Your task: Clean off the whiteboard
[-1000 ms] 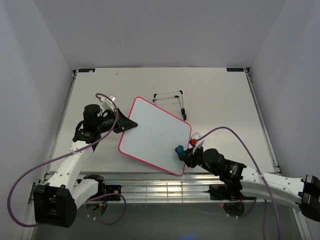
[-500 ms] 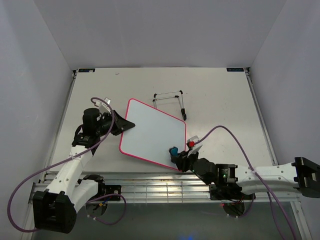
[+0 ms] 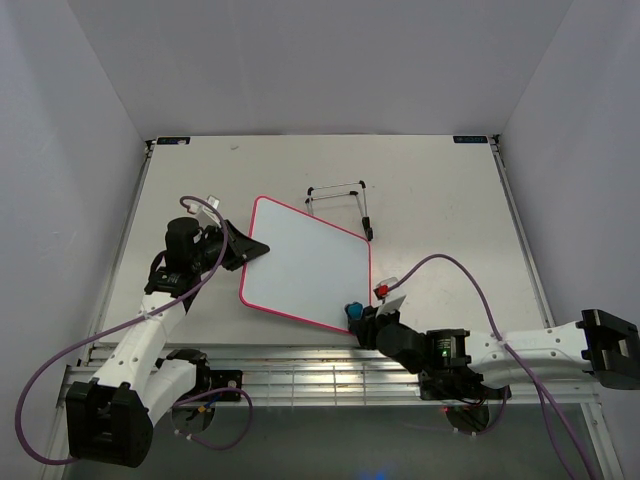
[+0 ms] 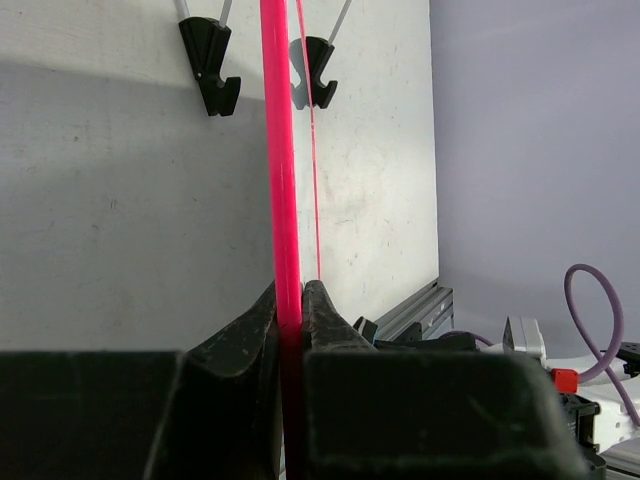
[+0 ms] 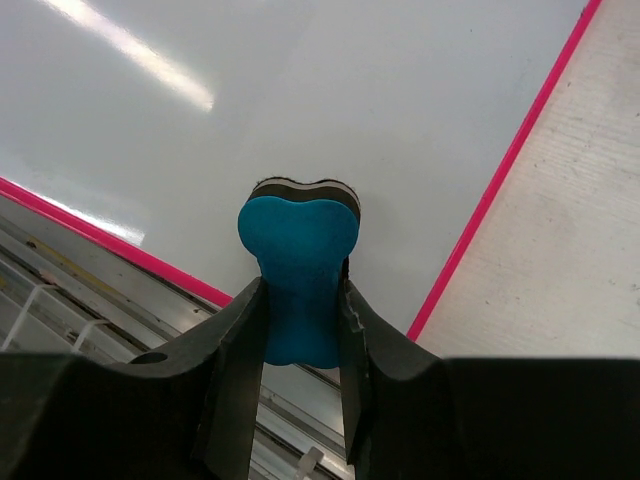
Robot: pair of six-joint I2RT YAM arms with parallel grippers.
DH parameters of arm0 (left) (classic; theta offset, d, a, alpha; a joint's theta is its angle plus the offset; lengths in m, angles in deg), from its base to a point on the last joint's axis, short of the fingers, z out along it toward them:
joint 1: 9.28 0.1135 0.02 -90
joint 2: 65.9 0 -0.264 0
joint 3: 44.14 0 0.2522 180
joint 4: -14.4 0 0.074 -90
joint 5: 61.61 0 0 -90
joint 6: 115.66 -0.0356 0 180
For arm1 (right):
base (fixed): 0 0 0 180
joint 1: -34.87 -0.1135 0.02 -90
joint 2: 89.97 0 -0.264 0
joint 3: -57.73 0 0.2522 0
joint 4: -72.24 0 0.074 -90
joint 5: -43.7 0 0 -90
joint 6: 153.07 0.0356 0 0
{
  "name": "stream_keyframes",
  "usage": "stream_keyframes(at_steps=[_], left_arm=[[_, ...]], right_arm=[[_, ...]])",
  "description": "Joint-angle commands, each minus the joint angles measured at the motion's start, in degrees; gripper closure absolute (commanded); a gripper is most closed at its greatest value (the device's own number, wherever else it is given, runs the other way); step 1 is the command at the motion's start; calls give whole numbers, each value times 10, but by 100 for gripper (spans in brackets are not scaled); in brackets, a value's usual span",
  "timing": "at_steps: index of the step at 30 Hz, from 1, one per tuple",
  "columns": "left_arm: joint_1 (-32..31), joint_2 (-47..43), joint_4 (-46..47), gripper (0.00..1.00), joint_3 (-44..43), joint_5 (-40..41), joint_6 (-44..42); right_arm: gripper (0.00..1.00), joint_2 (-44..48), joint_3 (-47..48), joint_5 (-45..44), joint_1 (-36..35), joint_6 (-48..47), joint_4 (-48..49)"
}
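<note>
Just on the arms' side of the stand (image 3: pixel 336 186), the whiteboard (image 3: pixel 305 265) has its far corner almost at the stand's foot. Over the last second it's swung round a bit, so it sits less skewed and that corner ended up closer to the foot. Meanwhile the eraser (image 3: pixel 351 311) slid down the board to the corner straight toward the arms from that foot. No writing left that I can see, so I'd guess the erasing is basically done.

The left gripper (image 4: pixel 291 300) is pinched tight on the board's edge away from the stand. The right gripper (image 5: pixel 300 300) is clamped on the eraser, pad against the board.

The long axis looks to run from the left gripper toward the stand's side, drifting nearer the arms as it goes. It's tilted, not lying flat.
</note>
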Motion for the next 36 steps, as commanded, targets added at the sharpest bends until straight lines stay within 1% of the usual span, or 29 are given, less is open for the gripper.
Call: stream_keyframes(at_steps=[1,4,5,8,11,13,19,25,31,36], left_arm=[[1,-15,37,100,1,18,-23],[1,-16,37,100,1,18,-23],[1,-16,37,100,0,17,-23],[1,-19,36,100,0,17,-22],[1,-22,37,100,1,15,-19],[1,-23,39,100,2,14,-17],[0,-24,41,100,5,11,-15],[1,-26,44,100,9,10,-12],[0,-28,46,100,14,10,-11],[1,-26,56,100,18,3,-9]], right_arm=[[83,-6,-7,-32,-5,48,-21],[83,-7,-5,-40,-6,69,-45],[84,-6,-2,-44,-7,76,-81],[84,-2,-2,-53,-10,96,-105],[84,-3,-6,-51,-12,94,-94],[85,-15,-2,-48,-13,79,-68],[85,-68,46,-40,-18,41,-4],[86,-117,90,-25,-29,16,23],[86,-121,111,-21,-42,11,30],[87,-101,114,-30,-43,15,28]])
